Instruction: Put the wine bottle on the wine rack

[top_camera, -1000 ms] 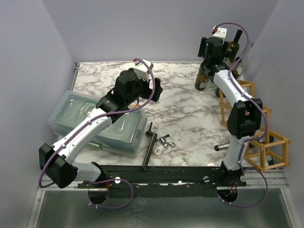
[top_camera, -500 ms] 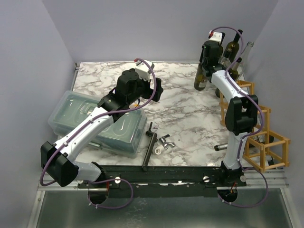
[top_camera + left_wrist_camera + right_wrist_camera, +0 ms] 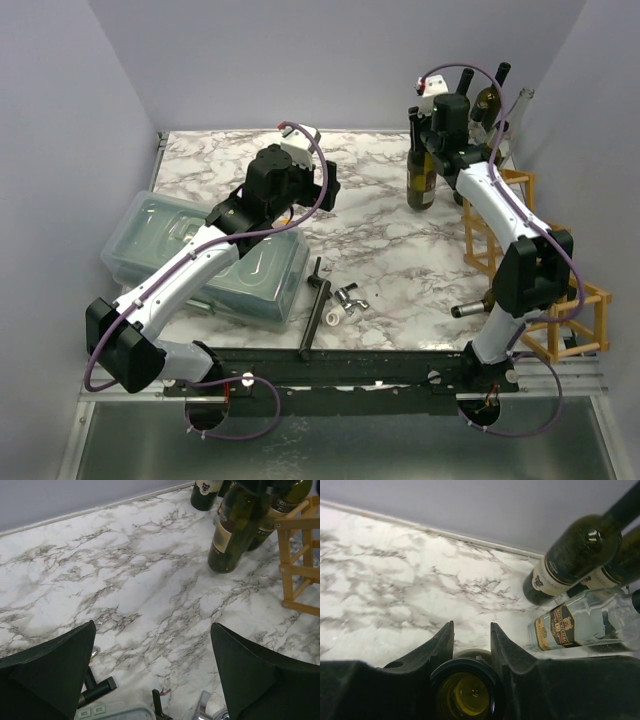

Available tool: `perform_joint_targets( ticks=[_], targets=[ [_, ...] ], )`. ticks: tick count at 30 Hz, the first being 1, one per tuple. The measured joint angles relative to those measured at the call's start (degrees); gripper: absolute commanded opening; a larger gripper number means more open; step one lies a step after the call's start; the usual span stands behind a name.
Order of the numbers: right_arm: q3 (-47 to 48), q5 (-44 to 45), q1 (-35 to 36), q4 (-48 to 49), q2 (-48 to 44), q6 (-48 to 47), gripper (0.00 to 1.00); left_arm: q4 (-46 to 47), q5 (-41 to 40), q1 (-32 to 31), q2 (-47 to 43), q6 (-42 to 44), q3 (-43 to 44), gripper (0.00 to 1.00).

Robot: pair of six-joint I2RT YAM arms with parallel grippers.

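top external: marble tbl (image 3: 370, 230), lilac walls (image 3: 300, 60), rack (image 3: 527, 185) rt.

Marble table (image 3: 370, 235): clear lidded bin (image 3: 140, 235) at near left. Just right of it, a black rod (image 3: 316, 310), a metal fitting (image 3: 349, 297) and a small white piece (image 3: 333, 317) lie close together. A dark spare bottle (image 3: 488, 102) and a clear bottle (image 3: 580, 622) stand in the far right corner.

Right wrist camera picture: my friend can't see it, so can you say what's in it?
The right gripper has its two black fingers closed around the neck of a wine bottle, whose open mouth faces the camera. Beyond are a white marble table, a dark green bottle, a clear labelled bottle and a plain wall.
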Motion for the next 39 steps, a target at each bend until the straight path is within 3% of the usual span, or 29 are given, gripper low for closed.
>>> perform_joint_targets(
  ticks=[17,26,39],
  targets=[
    [-10.80,-22.10,13.18,-22.75,-26.45,-30.34,0.01,-2.27,-8.46,2.16,0.00,-5.25,0.02,0.98],
    [-12.66,-18.91,20.59,-35.91,-26.21,-39.87,0.01,-3.52,-10.36,2.16,0.22,-7.10,0.02,0.97],
    [-19.23,-9.66,26.43,-39.28,-23.39,-48.24,0.00,-3.87,-12.96,2.40,0.70,-6.49,0.02,0.97]
  ],
)
